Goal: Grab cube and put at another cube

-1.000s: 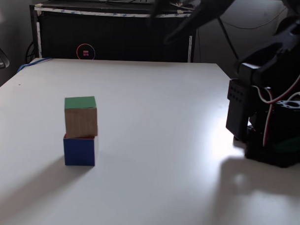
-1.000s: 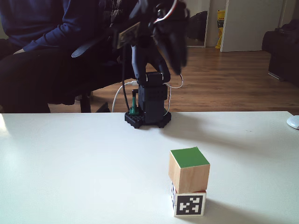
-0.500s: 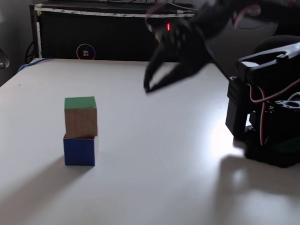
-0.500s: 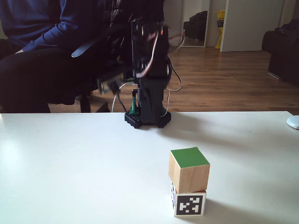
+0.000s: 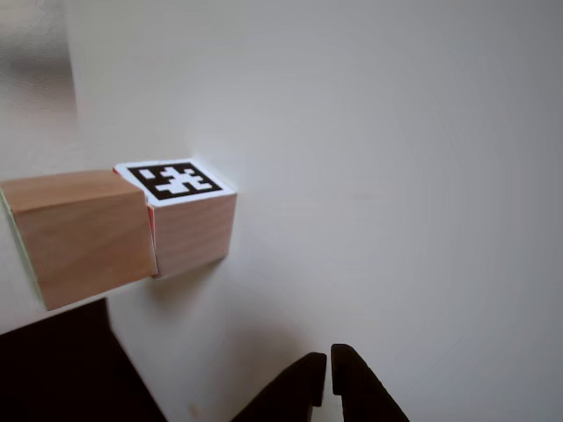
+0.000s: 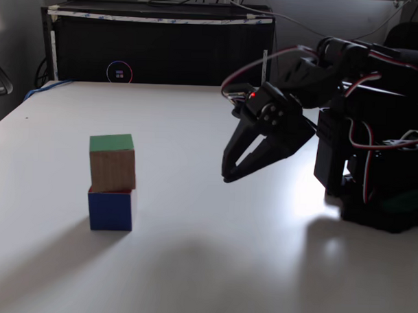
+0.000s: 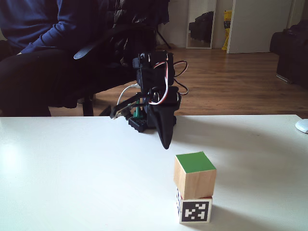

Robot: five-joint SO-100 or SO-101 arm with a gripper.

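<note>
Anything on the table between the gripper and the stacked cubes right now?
No. In a fixed view the stretch of white table between the gripper and the green-faced cube atop the marker cube is bare.

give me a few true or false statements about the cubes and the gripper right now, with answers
1. The wooden cube with the green top face sits on top of the wooden cube with the black-and-white marker face. True.
2. The black two-finger gripper is clamped on the green-faced cube. False: it hangs in the air apart from the stack, holding nothing.
3. The gripper's fingertips are together in the other view. True.
4. In a fixed view the lower cube shows a blue face. True.
5. The two cubes lie side by side on the white table. False: they are stacked.
6. The green-faced cube sits exactly square on the lower cube. False: it is slightly offset.
</note>
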